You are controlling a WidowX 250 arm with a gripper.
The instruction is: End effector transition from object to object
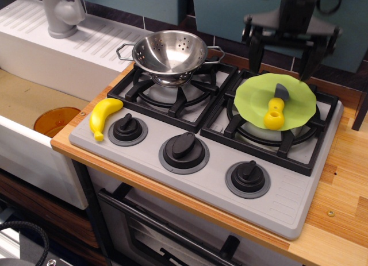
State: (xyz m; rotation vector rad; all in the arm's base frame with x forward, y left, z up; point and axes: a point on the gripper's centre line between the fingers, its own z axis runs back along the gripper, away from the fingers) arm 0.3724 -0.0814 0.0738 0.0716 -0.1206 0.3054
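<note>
Observation.image: end effector above rear-right burner, clearance risks noted

Position: the end effector (281,56), a black bar w/ two downward fingers (255,52), hangs in air above the back edge of the green lid (276,102) on the right burner. Fingers spread wide, nothing between them, no contact w/ anything. Its outline is motion-blurred, so exact tip height is approx. only.

Risks:
- Finger tips sit just above the lid's rear rim. A drop or low sideways sweep could clip the lid or the yellow-handled toy on it and drag it off the burner.
- The steel colander (169,53) stands on the left rear burner, right handle pointing toward the end effector. A low leftward pass could catch handle or rim and tip it, since it rests loose on the grate.
- Wall directly behind; little room rearward.

Open room: airspace above both burners looks free. Front of stove holds three knobs (184,151) and a banana (104,116), all low. Wooden desk (339,191) bare to the right; sink (34,99) well apart on the left. Judged safest: travel at present height or higher, then descend.
</note>
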